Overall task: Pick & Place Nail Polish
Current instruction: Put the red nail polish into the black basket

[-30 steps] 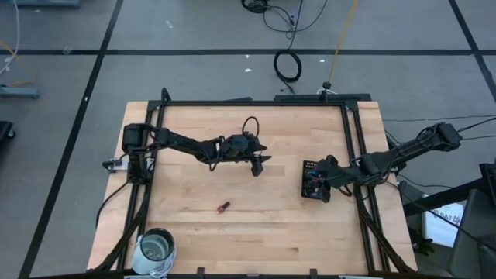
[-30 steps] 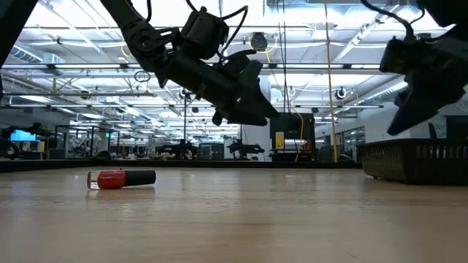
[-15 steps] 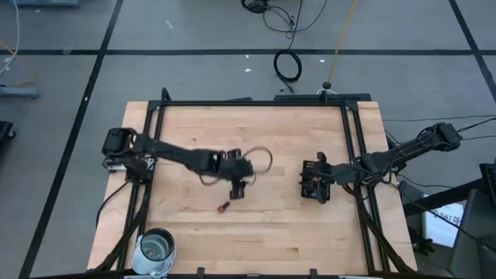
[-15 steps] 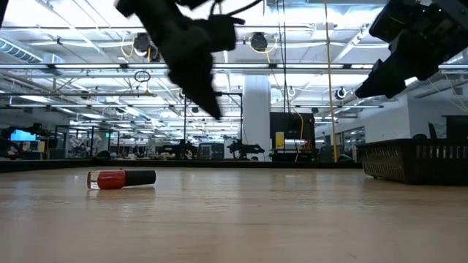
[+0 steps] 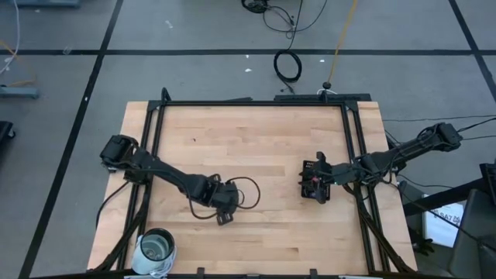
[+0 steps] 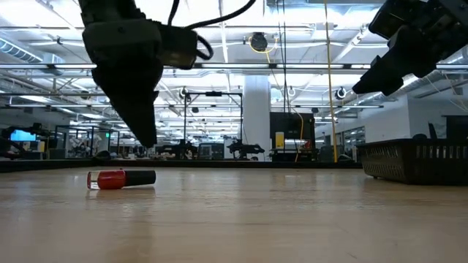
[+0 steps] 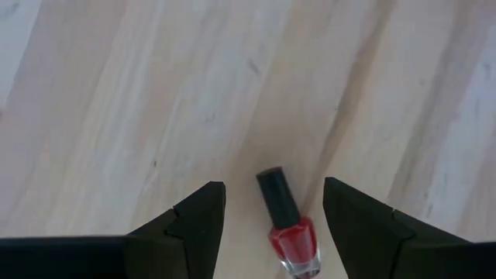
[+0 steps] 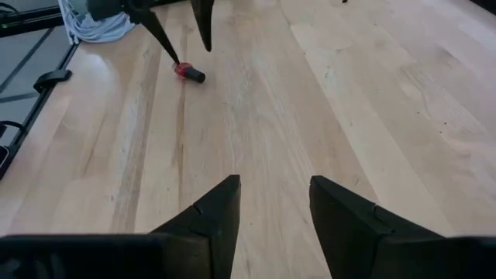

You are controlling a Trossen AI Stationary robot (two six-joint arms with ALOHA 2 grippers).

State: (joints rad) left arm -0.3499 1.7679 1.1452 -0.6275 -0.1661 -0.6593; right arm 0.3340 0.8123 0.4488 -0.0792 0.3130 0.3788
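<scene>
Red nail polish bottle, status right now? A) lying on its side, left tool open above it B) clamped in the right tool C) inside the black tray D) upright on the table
A: the red nail polish bottle lies flat on the table, untouched, between the open fingers of the left tool hanging above it.

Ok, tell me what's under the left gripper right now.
A red nail polish bottle with a dark cap lies on its side on the wooden table, between the open fingers of the left gripper. In the high view the gripper covers the bottle.
</scene>
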